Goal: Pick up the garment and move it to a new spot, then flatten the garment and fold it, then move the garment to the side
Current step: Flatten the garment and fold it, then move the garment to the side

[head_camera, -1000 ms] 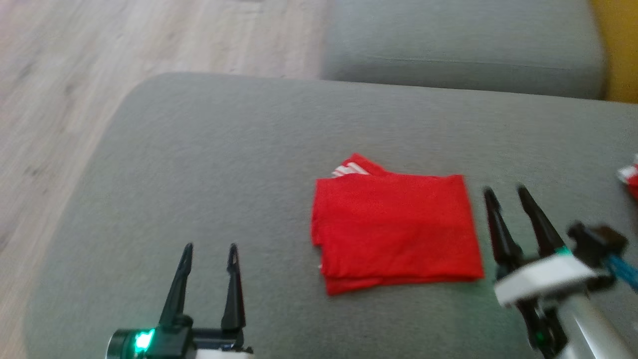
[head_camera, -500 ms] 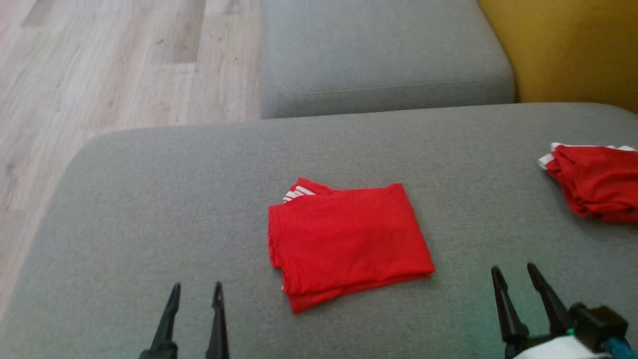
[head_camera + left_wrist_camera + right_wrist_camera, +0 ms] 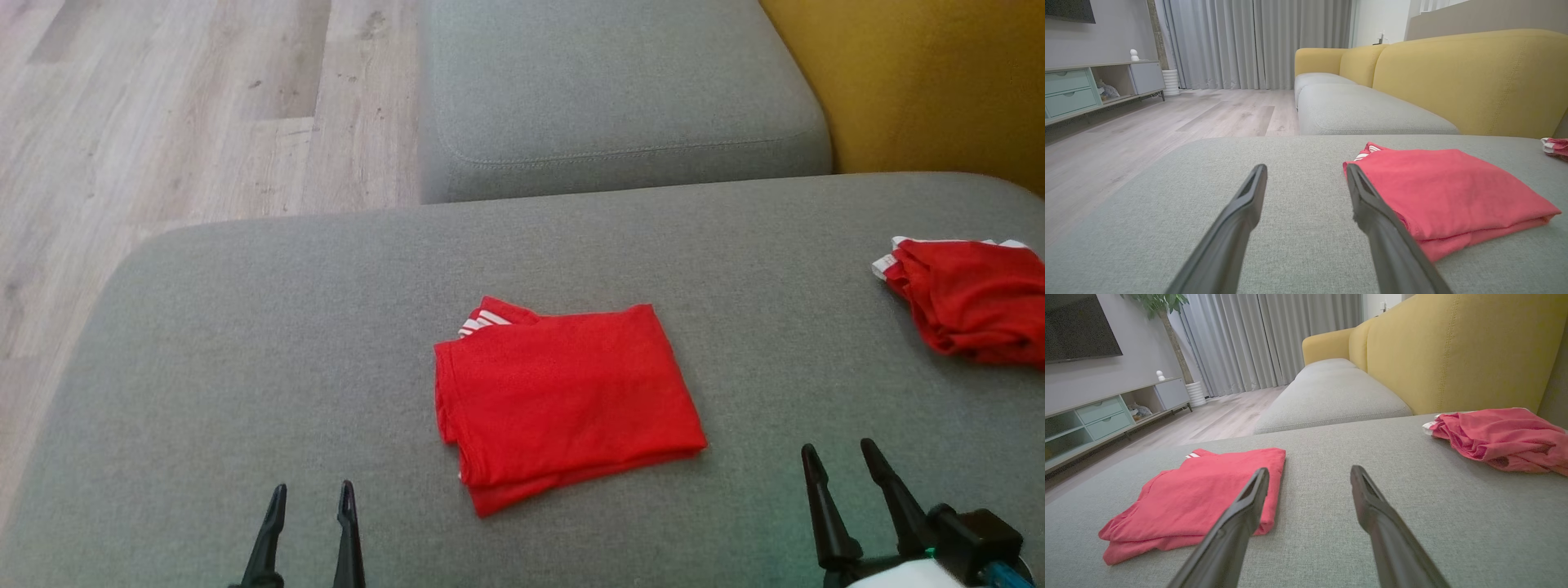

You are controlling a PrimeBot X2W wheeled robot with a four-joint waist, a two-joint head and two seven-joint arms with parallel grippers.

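A red garment (image 3: 563,400) lies folded into a neat rectangle in the middle of the grey cushion (image 3: 245,343), with white stripes peeking out at its far left corner. My left gripper (image 3: 313,487) is open and empty near the front edge, to the left of the garment. In the left wrist view the left gripper (image 3: 1305,167) points past the garment (image 3: 1445,188), whose near corner is just right of it. My right gripper (image 3: 837,446) is open and empty to the right of the fold. In the right wrist view the right gripper (image 3: 1309,469) hovers low beside the garment (image 3: 1200,490).
A second red garment (image 3: 971,298) lies crumpled at the cushion's right edge, also seen as a crumpled heap (image 3: 1502,437). Beyond are another grey seat (image 3: 612,90) and a yellow backrest (image 3: 939,82). Wooden floor (image 3: 163,122) drops off at the left.
The head camera has swung, bringing the crumpled garment into view. Both grippers have drawn back toward the near edge; the right one has left the folded garment's right side. The fold has stayed put.
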